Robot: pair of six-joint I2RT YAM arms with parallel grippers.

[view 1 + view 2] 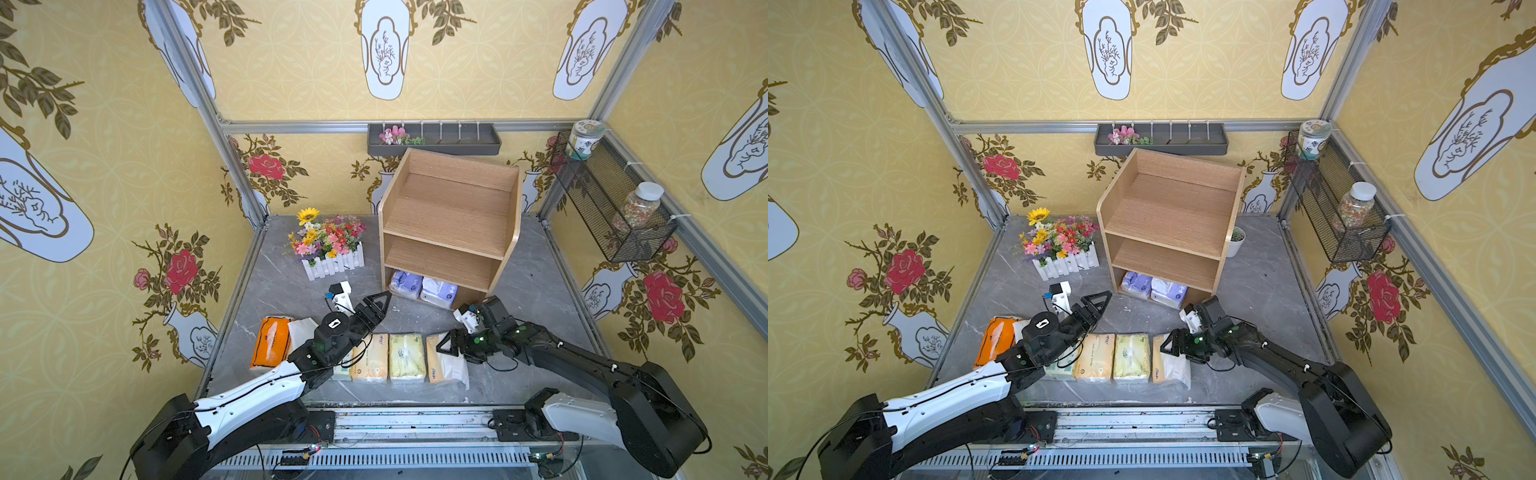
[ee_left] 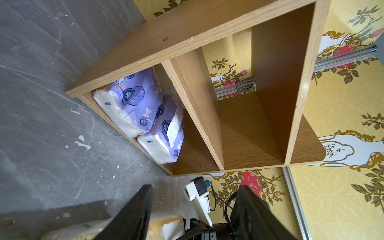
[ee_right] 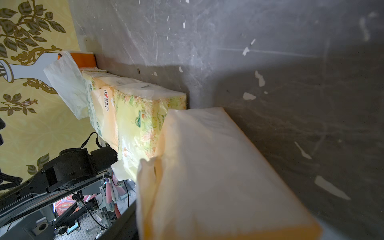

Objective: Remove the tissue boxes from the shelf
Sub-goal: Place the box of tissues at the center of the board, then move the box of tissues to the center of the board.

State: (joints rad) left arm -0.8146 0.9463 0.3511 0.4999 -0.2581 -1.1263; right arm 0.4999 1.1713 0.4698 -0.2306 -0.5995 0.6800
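Observation:
The light-wood shelf stands at the back of the table. Two lavender-white tissue boxes lie side by side in its bottom tier; the upper tiers are bare. My left gripper is open and empty, a short way in front of that tier. An orange pack and several cream and yellow packs lie in a row near the front edge. My right gripper is open around the rightmost cream pack, which rests on the table; one finger is hidden.
A white picket planter of flowers stands left of the shelf, a small potted plant behind its right side. A dark wall tray hangs above the shelf. A black mesh basket with jars hangs on the right wall.

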